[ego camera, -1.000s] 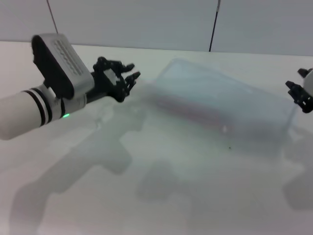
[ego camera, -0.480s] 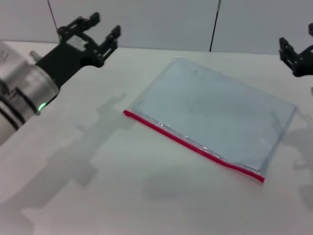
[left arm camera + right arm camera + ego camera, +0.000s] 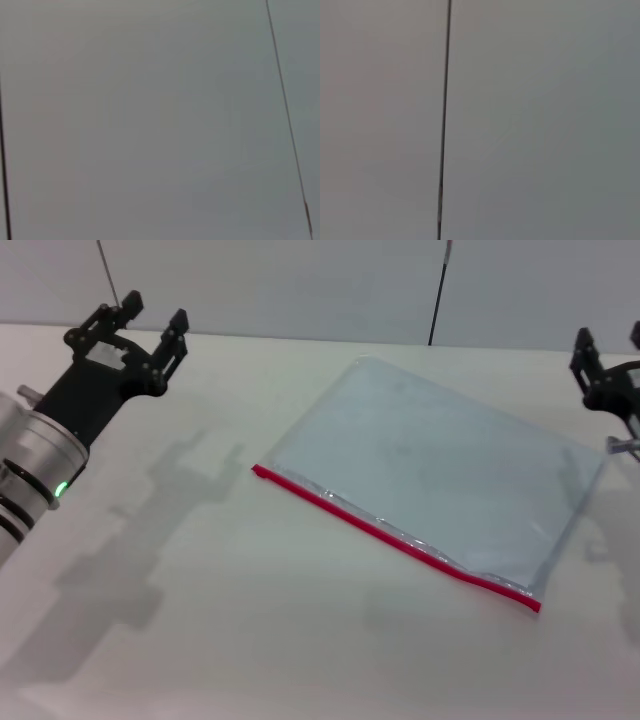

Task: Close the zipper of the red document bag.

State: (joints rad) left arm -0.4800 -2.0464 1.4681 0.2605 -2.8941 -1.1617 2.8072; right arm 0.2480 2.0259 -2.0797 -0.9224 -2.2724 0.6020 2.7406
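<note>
**A:** Since neither tool is on anything yet, start with what lies nearest: the bare white tabletop, then the thin bright red zipper strip along the near long edge of the flat, translucent pale blue-grey plastic document bag. The bag lies flat and skewed, its red edge running from mid-tabletop toward the near right corner.

**B:** Where is the slider?

**A:** I cannot pick it out along the strip. That is the 1st risk: a tool coming down on the wrong end would pinch plain trim and close nothing.

**B:** And the arms?

**A:** Farther back, the black left tool hangs above the far left of the tabletop, well apart from the bag, its fingers spread with nothing between them. The black right tool is raised near the bag's far right corner, partly cut off by the frame; its prongs also look parted and empty. Both wrist views show only grey wall panels, so they give no help in aiming.

**B:** So what else could fail?

**A:** The bag looks light and slick. If 1 tool drags the slider without the other pinning the pouch, I judge the whole bag would slide or buckle, and the thin strip would slip out of the grip.
</note>
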